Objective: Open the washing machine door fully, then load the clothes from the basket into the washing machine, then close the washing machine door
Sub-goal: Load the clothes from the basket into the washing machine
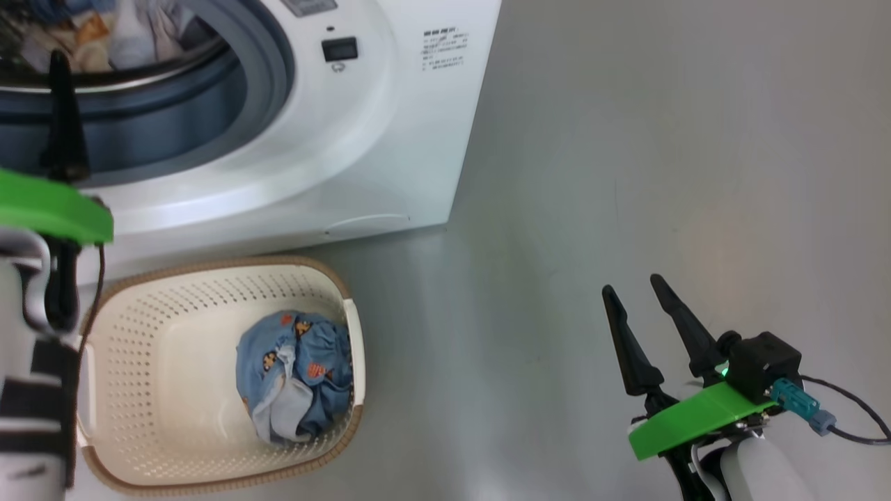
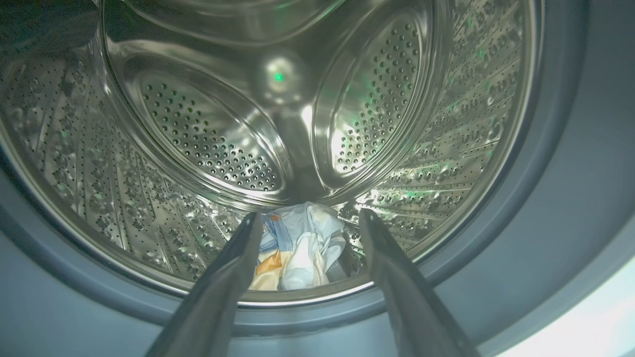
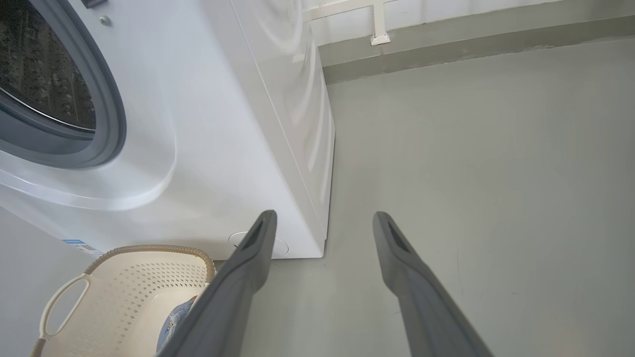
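Note:
The white washing machine (image 1: 390, 125) stands with its mouth uncovered; the washing machine door is out of view. My left gripper (image 2: 307, 215) is open at the grey-blue seal (image 2: 496, 238), pointing into the steel drum (image 2: 198, 129). Pale blue-white clothes (image 2: 302, 248) lie on the drum floor beyond its fingertips, apart from them. One left finger (image 1: 64, 118) stands before the mouth. The cream basket (image 1: 160, 390) sits on the floor before the machine with a blue printed garment (image 1: 292, 369) in it. My right gripper (image 1: 633, 287) hangs open and empty over bare floor, to the right of the basket (image 3: 124, 287).
Grey floor (image 1: 661, 174) stretches to the right of the machine. A wall base with a white pipe bracket (image 3: 380, 29) runs behind it. A cable (image 1: 849, 417) trails from my right wrist.

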Robot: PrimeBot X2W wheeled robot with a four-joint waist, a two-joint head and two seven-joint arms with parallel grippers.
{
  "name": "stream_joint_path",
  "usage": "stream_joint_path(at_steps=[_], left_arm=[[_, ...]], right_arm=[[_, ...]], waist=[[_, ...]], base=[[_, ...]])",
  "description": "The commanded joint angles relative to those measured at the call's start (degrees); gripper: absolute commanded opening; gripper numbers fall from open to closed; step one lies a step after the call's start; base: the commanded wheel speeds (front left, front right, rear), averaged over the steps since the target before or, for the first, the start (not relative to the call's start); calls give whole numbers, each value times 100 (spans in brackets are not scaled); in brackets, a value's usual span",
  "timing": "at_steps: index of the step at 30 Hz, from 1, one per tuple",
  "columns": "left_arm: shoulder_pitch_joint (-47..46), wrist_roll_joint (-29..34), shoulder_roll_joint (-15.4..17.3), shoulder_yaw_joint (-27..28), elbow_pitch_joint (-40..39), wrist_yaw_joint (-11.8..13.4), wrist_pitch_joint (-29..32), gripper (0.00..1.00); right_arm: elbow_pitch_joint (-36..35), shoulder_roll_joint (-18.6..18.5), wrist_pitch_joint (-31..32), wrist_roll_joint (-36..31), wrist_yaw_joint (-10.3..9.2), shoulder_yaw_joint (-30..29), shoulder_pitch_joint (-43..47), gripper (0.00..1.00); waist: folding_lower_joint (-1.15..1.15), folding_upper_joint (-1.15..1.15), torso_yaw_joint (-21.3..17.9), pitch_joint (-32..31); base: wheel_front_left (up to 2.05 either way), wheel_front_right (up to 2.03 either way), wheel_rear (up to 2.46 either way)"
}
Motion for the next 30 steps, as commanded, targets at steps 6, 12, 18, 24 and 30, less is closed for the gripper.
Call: stream_joint_path(at_steps=[6,12,18,24,30], left_arm=[[969,101,102,476,-1118,147,-35,100],[2066,162,-118,796,-1970,305,-35,100],[2912,269,-292,906,-2510,336,-36,100],[3850,321,-603,1011,-3009,407,-36,100],[4437,410,-847,1015,-3196,397,-36,100]], right_arm=[[-214,-39,-43,-112,9,102,269,100],[-322,-32,-43,-179,9,61,422,100],[-410,-70,-43,-219,9,16,541,100],[-515,-146,-43,-287,9,-39,732,100],[-498,-195,-43,-289,9,-95,945,100]], waist=[[0,0,-6,-399],[0,0,-84,-731],[0,0,-121,-985],[0,0,-116,-1364],[0,0,-32,-1716]], base=[[0,0,0],[0,0,0],[0,0,0],[0,0,0],[0,0,0]])
